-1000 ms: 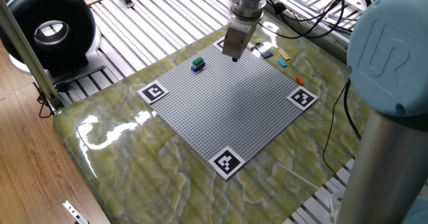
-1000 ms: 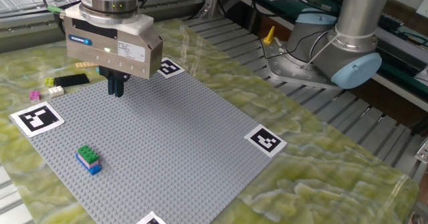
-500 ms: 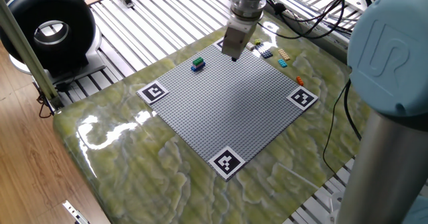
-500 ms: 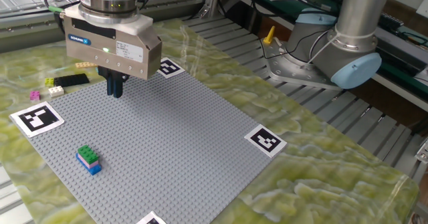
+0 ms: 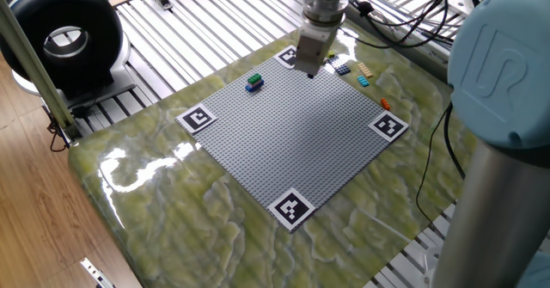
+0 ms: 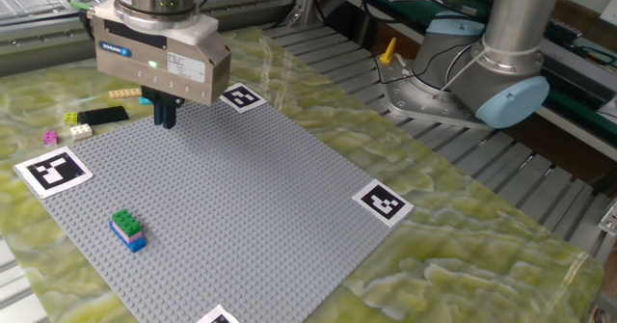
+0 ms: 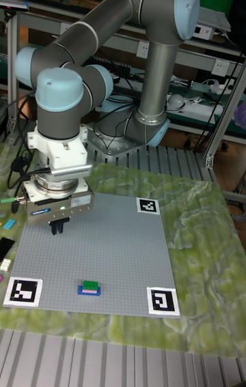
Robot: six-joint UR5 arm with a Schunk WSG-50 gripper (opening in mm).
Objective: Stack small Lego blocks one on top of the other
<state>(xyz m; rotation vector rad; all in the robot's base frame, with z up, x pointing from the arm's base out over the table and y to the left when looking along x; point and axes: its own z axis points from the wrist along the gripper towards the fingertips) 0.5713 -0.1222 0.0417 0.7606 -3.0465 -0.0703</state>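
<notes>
A short stack of small Lego blocks stands on the grey baseplate, green on top, pink under it, blue at the bottom; it also shows as the stack and the stack. My gripper hangs just above the plate near its edge, well away from the stack, fingers together with nothing visible between them. It is also seen as the gripper and the gripper. Loose small blocks lie on the table beyond that plate edge.
Several more loose bricks lie off the plate on the marbled table. Black-and-white marker tags sit at the plate's corners. The arm's base stands beyond the table. A black round device sits off the table.
The gripper has slid a short way across the plate toward the edge where the loose bricks lie, away from the stack. Its fingers stay together. The stack has not moved.
</notes>
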